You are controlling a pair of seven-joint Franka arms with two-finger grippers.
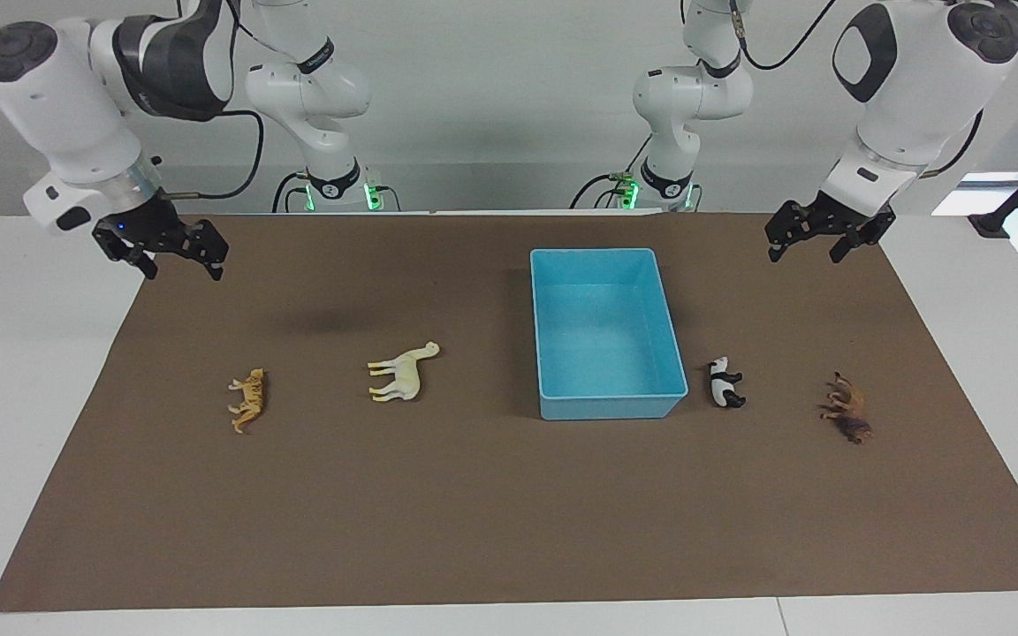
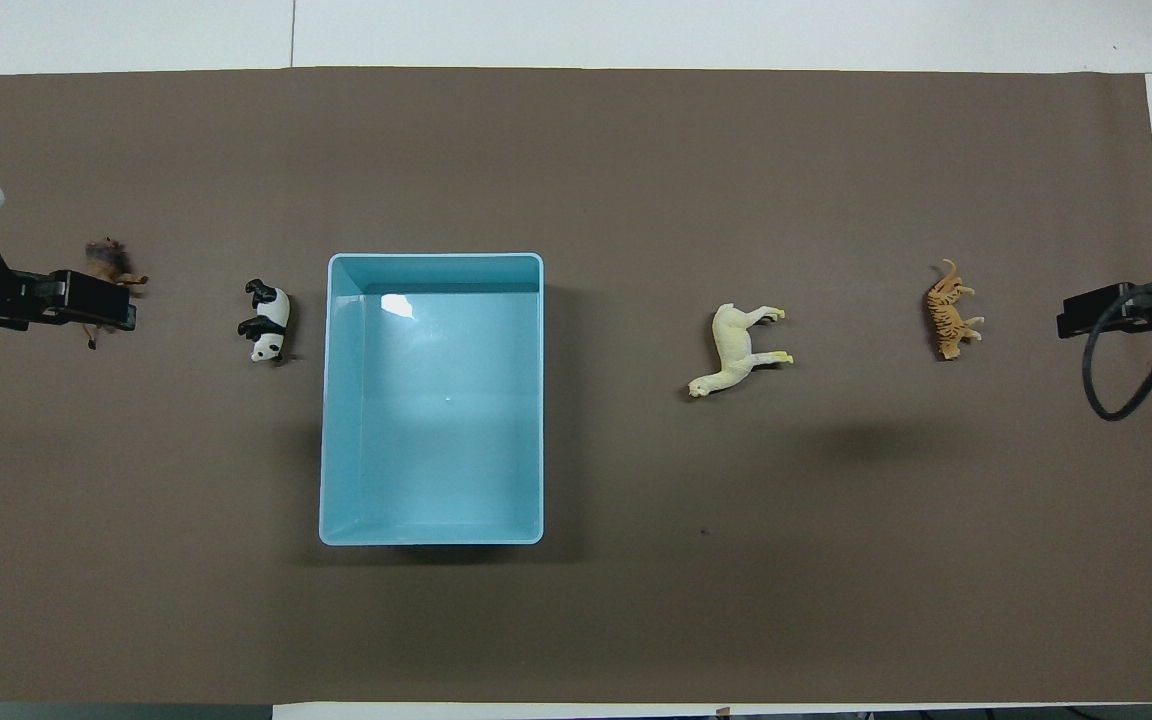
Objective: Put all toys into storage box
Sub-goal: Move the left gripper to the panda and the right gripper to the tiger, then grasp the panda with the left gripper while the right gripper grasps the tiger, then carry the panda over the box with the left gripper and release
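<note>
4 toys (image 1: 402, 374) lie outside storage box (image 1: 606, 407).

You see a brown mat (image 1: 509, 512) lying flat across most of a white table (image 1: 14, 371); the bare tabletop shows as margins past the mat at both arms' ends and along the edge farthest from the robots. A seam (image 2: 293, 30) runs across the tabletop there. A small dark speck (image 2: 704, 531) sits on the mat. At each end of the table a black stand (image 1: 1017, 199) rests on the tabletop, off the mat. A pale wall (image 1: 509, 97) rises past the table.
</note>
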